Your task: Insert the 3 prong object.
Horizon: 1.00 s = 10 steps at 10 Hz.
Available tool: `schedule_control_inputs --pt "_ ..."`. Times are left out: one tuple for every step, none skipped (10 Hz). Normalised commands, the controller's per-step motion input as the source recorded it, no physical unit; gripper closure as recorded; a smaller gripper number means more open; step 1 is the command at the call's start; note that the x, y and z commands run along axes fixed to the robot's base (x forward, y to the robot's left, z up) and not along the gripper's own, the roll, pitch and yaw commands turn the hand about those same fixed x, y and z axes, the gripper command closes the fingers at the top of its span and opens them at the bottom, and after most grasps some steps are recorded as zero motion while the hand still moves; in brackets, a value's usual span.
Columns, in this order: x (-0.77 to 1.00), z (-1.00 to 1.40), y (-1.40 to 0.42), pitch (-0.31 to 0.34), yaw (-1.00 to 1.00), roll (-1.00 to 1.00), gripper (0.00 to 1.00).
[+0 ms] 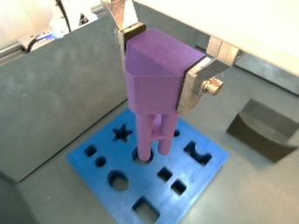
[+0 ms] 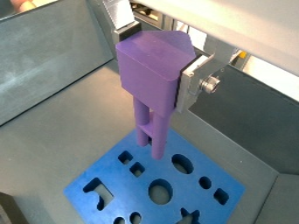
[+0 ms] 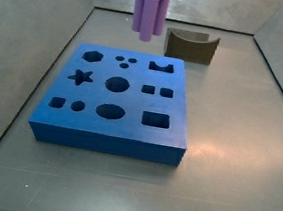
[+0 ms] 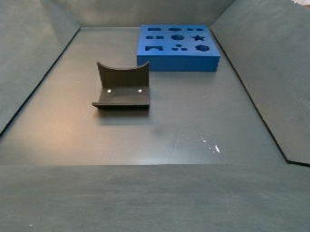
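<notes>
My gripper (image 1: 160, 63) is shut on the wide head of the light-purple 3 prong object (image 1: 156, 114), one silver finger on each side; both wrist views (image 2: 158, 66) show this. The peg (image 2: 149, 122) hangs upright, three prongs down, above the blue block (image 1: 105, 179) with its several shaped holes. In a side view the peg (image 3: 150, 8) hangs clear above the far end of the block (image 3: 106, 132), its tip not in any hole; the gripper is above that frame. The other side view shows the block (image 4: 182, 62) but neither peg nor gripper.
A dark brown curved block (image 3: 191, 47) stands on the floor beyond the blue block and shows in a wrist view (image 1: 267, 131) and a side view (image 4: 121, 91). Grey walls (image 3: 29, 69) enclose the floor on all sides.
</notes>
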Motion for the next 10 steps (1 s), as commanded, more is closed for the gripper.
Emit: schedule_control_inputs --pt "-0.01 -1.00 1.00 0.000 0.00 0.14 1.00" --pt "0.00 -1.00 0.99 0.000 0.00 0.15 1.00" --pt "0.00 -1.00 1.00 0.000 0.00 0.13 1.00" --pt "-0.01 -0.98 0.95 -0.013 -0.02 0.12 1.00" --pt "-0.04 -0.70 0.46 -0.021 -0.08 0.00 1.00" --pt "-0.01 -0.50 0.00 -0.054 0.00 0.00 1.00" --pt "-0.13 -0.33 0.00 -0.033 0.00 0.00 1.00" --pt "-0.10 -0.17 0.00 -0.009 0.00 0.00 1.00" --pt "-0.14 -0.14 0.00 -0.007 0.00 0.00 1.00" --pt "-0.31 -0.11 0.05 -0.017 0.00 0.00 1.00"
